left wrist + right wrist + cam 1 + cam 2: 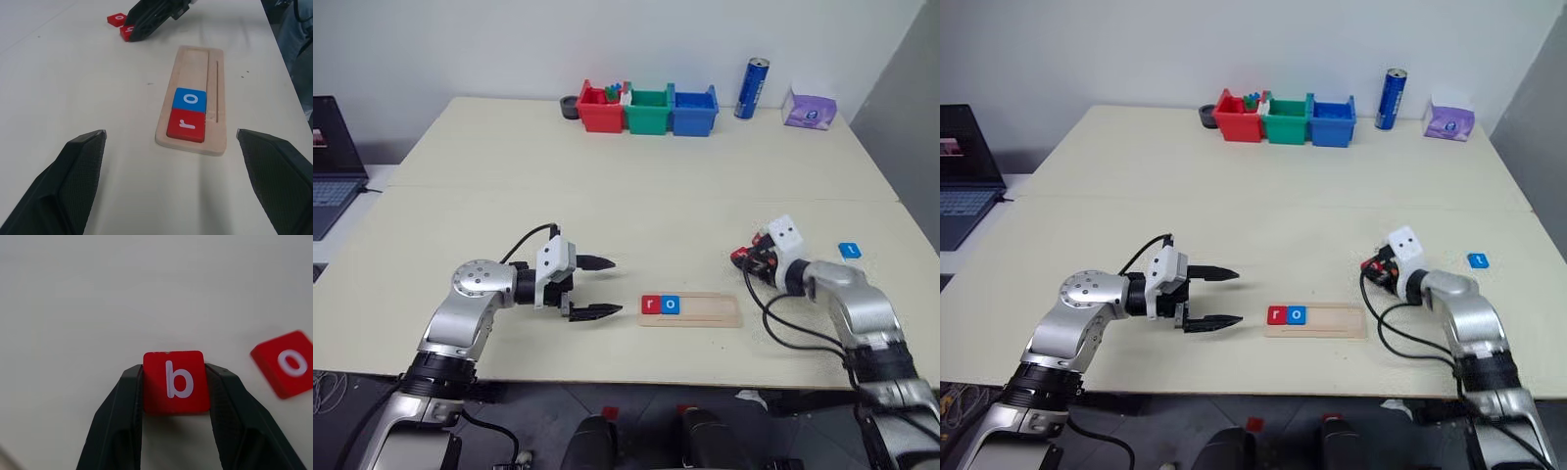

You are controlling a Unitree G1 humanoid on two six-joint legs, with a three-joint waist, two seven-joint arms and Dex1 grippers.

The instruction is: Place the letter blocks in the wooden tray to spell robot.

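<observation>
The wooden tray [705,310] lies near the table's front edge. A red "r" block [651,305] and a blue "o" block [672,305] sit side by side at its left end. My left gripper [615,286] hovers open just left of the tray, with nothing between its fingers. My right gripper [173,371] is down at the table right of the tray, shut on a red "b" block [173,382]. A red "o" block [288,363] lies on the table beside it. A blue block [849,251] lies farther right.
Red [599,110], green [648,111] and blue [694,111] bins stand in a row at the far edge, with a blue can [751,88] and a purple tissue pack [809,109] to their right. A laptop [333,162] sits off the table's left side.
</observation>
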